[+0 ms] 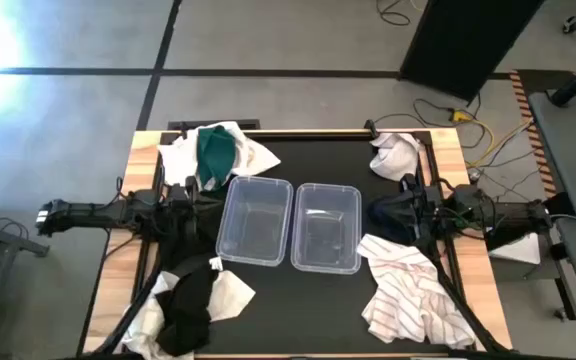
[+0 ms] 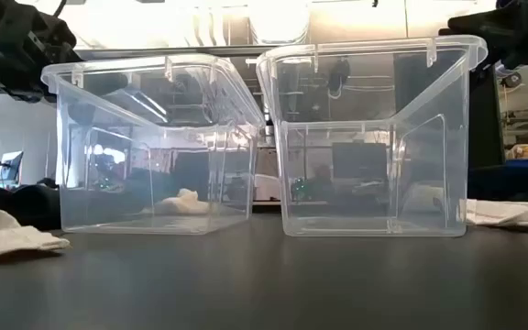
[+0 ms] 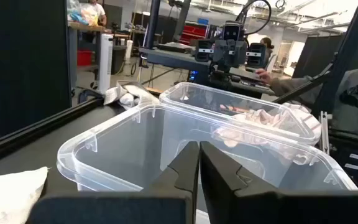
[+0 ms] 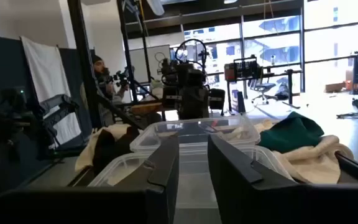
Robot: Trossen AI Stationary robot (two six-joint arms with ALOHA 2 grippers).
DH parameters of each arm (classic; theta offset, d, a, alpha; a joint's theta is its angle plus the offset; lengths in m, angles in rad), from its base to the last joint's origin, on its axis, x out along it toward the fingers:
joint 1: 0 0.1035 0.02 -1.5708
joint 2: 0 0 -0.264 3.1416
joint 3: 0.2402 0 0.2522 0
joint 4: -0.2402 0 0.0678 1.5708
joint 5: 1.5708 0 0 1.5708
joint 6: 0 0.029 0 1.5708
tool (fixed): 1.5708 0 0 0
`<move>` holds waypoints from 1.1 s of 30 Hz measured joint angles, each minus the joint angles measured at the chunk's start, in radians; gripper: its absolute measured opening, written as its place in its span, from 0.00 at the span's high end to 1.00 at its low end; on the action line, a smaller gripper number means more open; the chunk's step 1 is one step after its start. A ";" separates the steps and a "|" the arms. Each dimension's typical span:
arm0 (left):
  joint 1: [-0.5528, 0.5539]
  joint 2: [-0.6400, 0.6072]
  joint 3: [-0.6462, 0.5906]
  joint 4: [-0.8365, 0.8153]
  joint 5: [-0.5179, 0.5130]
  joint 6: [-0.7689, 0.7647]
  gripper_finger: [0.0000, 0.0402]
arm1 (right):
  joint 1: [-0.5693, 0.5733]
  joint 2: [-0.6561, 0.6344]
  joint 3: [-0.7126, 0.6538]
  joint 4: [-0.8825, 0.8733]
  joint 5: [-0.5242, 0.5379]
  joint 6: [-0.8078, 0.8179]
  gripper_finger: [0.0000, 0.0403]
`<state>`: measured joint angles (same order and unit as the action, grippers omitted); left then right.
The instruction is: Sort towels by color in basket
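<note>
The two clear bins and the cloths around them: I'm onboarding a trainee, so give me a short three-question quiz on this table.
1. True or false: both clear bins hold no towels.
2. Which cloth lies nearest the right gripper: A green towel, B striped towel, C black towel?
3. Fill in: the left gripper is ____.

Key: 1 true; 2 B; 3 shut.

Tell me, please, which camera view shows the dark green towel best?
The high view: the dark green towel lies fully visible on white cloths beside the left bin. The right wrist view shows it farther off beyond the bins. The low and left wrist views do not show it.
</note>
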<state>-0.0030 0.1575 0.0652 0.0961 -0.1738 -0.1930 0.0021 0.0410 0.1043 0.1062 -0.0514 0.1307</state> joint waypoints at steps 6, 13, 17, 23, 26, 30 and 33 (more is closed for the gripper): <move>0.000 0.000 0.000 0.000 0.000 0.000 1.00 | 0.000 0.000 0.000 0.000 0.000 0.000 0.85; 0.000 0.000 0.000 0.000 0.000 0.000 1.00 | 0.000 0.000 0.000 0.000 0.000 0.000 0.83; 0.000 0.000 0.000 0.000 0.000 0.000 1.00 | 0.000 0.000 0.000 0.000 0.000 0.000 0.80; 0.000 0.000 0.000 0.000 0.000 0.000 1.00 | 0.000 0.000 0.000 0.000 0.000 0.000 0.77; 0.000 0.000 0.000 0.000 0.000 0.000 1.00 | 0.000 0.000 0.000 0.000 0.000 0.000 0.76; 0.000 0.000 0.000 0.000 0.000 0.000 1.00 | 0.000 0.000 0.000 0.000 0.000 0.000 0.76; 0.000 0.000 0.000 0.000 0.000 0.000 1.00 | 0.000 0.000 0.000 0.000 0.000 0.000 0.77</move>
<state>-0.0030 0.1576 0.0651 0.0962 -0.1738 -0.1929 0.0019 0.0410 0.1043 0.1062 -0.0515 0.1307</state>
